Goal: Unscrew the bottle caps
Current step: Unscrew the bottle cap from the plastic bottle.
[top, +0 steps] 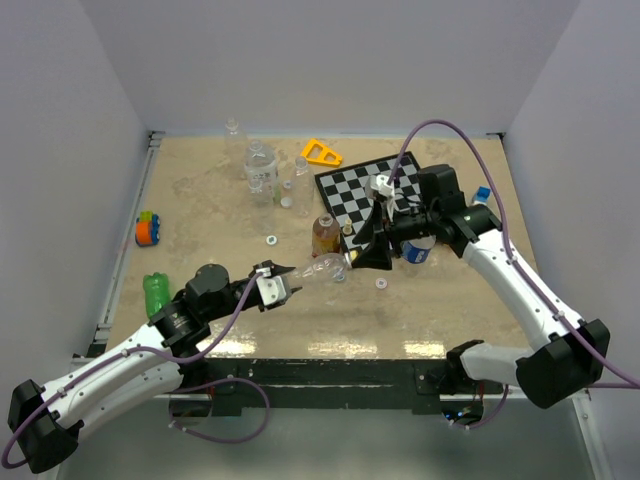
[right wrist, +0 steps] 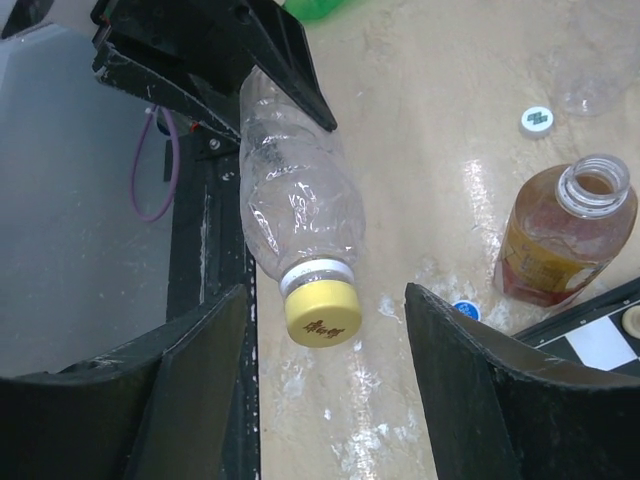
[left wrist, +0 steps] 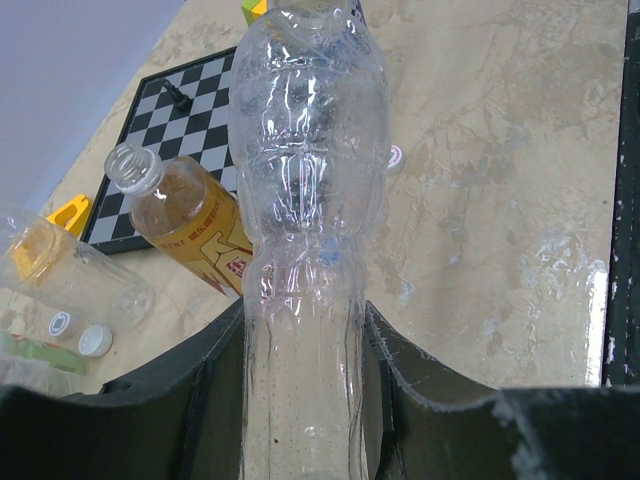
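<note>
My left gripper is shut on the base end of a crumpled clear bottle, held level above the table. A yellow cap sits on the bottle's neck, pointing at my right gripper. The right jaws stand open on either side of the cap, with a gap on both sides. An amber-brown bottle stands uncapped close by. A green bottle lies at the left. A blue-labelled bottle lies under the right arm.
A chessboard lies behind the right gripper, with a yellow triangle and clear bottles further back. Loose caps lie on the table: white and blue. A colourful toy sits at the left edge.
</note>
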Tool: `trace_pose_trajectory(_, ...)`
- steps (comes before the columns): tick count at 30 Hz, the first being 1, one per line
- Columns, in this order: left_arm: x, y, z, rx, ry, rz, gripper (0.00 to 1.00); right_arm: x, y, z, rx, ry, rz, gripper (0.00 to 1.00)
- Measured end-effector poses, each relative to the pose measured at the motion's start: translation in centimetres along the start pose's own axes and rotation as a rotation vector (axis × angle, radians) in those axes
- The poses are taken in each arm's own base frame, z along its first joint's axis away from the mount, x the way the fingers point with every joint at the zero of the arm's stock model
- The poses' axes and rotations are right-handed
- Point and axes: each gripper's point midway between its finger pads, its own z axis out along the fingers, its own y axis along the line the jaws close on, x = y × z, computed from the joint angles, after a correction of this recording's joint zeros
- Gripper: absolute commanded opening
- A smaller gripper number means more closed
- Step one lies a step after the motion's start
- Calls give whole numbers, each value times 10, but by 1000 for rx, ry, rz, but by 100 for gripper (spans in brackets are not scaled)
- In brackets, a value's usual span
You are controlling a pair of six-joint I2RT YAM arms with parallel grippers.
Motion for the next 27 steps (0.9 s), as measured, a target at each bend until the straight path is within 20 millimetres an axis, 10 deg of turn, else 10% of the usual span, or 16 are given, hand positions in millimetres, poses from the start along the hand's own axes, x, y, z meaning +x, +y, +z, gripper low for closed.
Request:
trace_pose_trajectory(8,-1,3,-1,-15,-2,3,0,15,0,9,-47,43,54,45)
trace_pose_trajectory(21,-1,3,-1,-18,-1,3,0,14,7,8,-83,34,37,46)
trace_pose_trajectory(27,-2,2,-1,-9,-6,4,0,12,9,7,-98,28,6,9)
